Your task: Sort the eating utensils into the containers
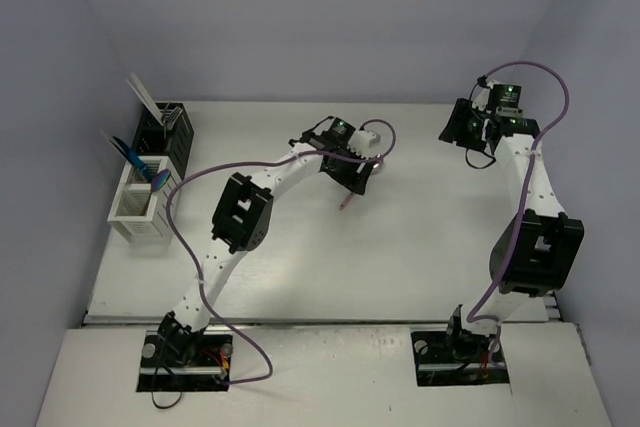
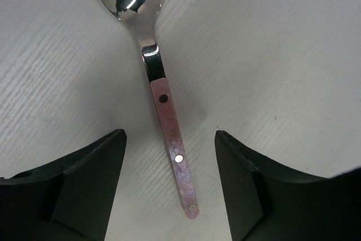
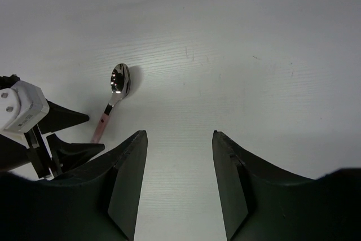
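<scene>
A spoon [image 2: 169,117] with a pink riveted handle and a shiny silver bowl lies flat on the white table. My left gripper [image 2: 170,139] hangs open right over it, one black finger on each side of the handle, neither touching it. In the top view the handle's pink tip [image 1: 346,203] pokes out below the left gripper [image 1: 357,179]. At the far right my right gripper [image 1: 455,129] is open and empty, its jaws [image 3: 176,135] over bare table, with the spoon [image 3: 115,90] off to its left. The black container [image 1: 172,139] and the white container [image 1: 138,209] stand at the table's left edge.
Pale sticks [image 1: 141,93] lean out of the black caddy. Blue-handled pieces [image 1: 136,158] stand in the white caddy. A purple cable [image 1: 190,190] loops along the left arm. The grey walls close in at the left and the back.
</scene>
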`<action>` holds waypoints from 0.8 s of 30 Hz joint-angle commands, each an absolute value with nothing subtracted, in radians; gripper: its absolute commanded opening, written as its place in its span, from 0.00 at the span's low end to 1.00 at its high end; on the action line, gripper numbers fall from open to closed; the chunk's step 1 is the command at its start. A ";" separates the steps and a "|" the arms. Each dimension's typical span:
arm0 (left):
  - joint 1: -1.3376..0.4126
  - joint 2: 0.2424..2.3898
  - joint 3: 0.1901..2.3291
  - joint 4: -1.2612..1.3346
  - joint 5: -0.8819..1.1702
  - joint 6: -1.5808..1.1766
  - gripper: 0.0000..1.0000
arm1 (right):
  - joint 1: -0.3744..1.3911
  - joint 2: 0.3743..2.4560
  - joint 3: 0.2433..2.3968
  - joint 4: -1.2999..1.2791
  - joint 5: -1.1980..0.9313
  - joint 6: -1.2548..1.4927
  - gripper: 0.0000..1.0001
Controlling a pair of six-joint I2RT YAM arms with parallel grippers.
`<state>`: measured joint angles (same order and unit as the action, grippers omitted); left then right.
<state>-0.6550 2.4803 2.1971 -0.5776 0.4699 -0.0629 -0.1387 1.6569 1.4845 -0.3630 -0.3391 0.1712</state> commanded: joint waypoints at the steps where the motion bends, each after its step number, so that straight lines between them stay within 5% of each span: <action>1: -0.709 2.500 2.291 -0.690 0.244 -0.003 0.57 | -0.152 1.623 1.502 -0.327 -0.365 0.158 0.46; 7: -0.727 2.532 2.301 -0.791 0.038 0.060 0.39 | -0.156 1.636 1.493 -0.325 -0.377 0.160 0.45; 15: -0.714 2.426 2.124 -0.859 0.033 0.117 0.07 | -0.164 1.620 1.472 -0.326 -0.379 0.153 0.42; 24: -0.692 2.061 1.580 -0.863 0.074 0.250 0.00 | -0.166 1.601 1.463 -0.327 -0.396 0.150 0.41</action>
